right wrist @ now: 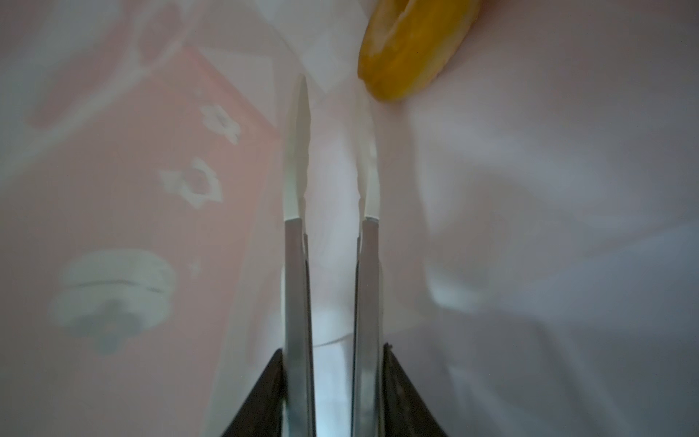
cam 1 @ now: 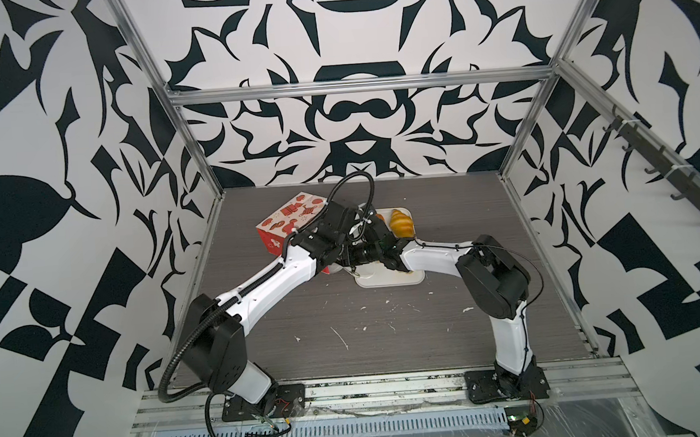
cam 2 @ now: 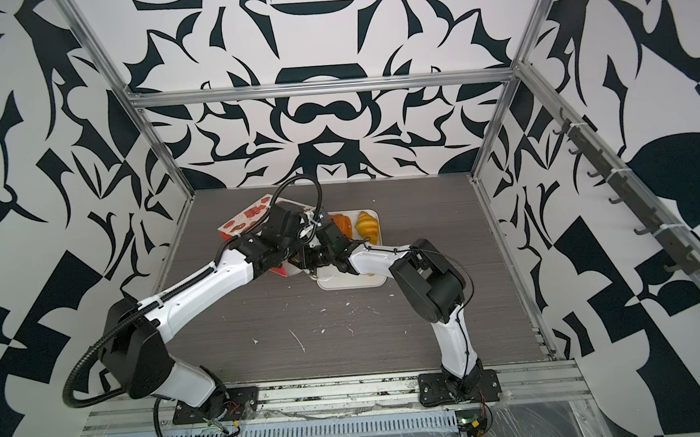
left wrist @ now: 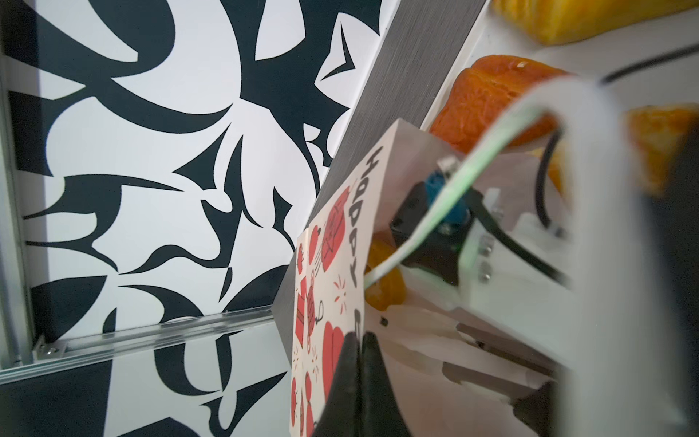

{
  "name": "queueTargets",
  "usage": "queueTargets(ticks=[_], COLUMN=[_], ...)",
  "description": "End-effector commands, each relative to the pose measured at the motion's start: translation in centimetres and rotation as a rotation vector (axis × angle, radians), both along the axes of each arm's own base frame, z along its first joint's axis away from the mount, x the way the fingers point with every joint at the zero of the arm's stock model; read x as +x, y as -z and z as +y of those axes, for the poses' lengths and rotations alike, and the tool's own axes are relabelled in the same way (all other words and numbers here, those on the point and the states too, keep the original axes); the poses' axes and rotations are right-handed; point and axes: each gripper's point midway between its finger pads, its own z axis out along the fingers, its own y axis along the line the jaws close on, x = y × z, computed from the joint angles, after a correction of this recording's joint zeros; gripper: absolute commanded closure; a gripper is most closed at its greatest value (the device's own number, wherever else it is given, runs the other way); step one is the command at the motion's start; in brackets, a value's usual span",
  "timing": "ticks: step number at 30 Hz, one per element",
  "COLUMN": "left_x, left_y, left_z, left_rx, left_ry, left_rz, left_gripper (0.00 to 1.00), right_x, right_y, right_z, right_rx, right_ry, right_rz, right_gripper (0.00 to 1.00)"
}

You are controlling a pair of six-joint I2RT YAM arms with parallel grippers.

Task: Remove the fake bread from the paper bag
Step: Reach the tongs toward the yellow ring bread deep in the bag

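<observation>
bag (cam 1: 284, 223): on side, mid-frame, left of tray (cam 1: 389, 283)
left gripper (left wrist: 358, 342): closed, pinching bag rim, lower centre
right gripper (right wrist: 333, 352): clamps tongs (right wrist: 297, 265) inside bag, tips apart
bagel (right wrist: 412, 49): in bag, upper right
tray: croissant (cam 1: 400, 222) on it

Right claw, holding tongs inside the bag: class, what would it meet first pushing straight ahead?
Most likely the paper bag, its white folded inner wall beyond the tongs. The ring bagel sits just aside of that line and might be grazed; depth is unclear.
</observation>
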Motion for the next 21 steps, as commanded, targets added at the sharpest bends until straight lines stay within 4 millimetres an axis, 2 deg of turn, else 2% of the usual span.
queueTargets(ticks=[1,7,10,11,12,13,21], left_x=[0.1,-1.1,-1.9,-2.0,-2.4,-2.6,-3.1], left_y=[-1.1,-1.3,-1.9,-1.5,-2.8,-2.8,-2.3], left_z=[0.9,2.8,2.9,2.8,3.1,3.1,2.6], left_rx=[-0.081,-0.181,-0.248,-0.256,-0.282,-0.288,-0.322], left_ry=[-0.013,-0.029,0.000,0.008,0.016,0.023,0.083], left_rz=[-0.090,-0.131,-0.135,-0.124,-0.148,-0.148,-0.140], left_gripper=[1.00,1.00,1.00,1.00,1.00,1.00,1.00], right_x=[-0.1,-0.1,-0.1,-0.2,-0.2,-0.3,-0.6], right_y=[-3.5,-3.6,-3.5,-3.5,-3.5,-3.6,-4.1], right_z=[-0.3,-1.2,-1.7,-1.9,-2.0,-2.1,-2.1], right_rx=[-0.021,-0.081,-0.117,-0.126,-0.132,-0.140,-0.152], right_ry=[-0.006,0.024,0.037,0.041,0.043,0.046,0.071], right_rz=[-0.130,-0.140,-0.150,-0.156,-0.159,-0.164,-0.179], right_gripper=[0.60,0.60,0.60,0.60,0.60,0.60,0.60])
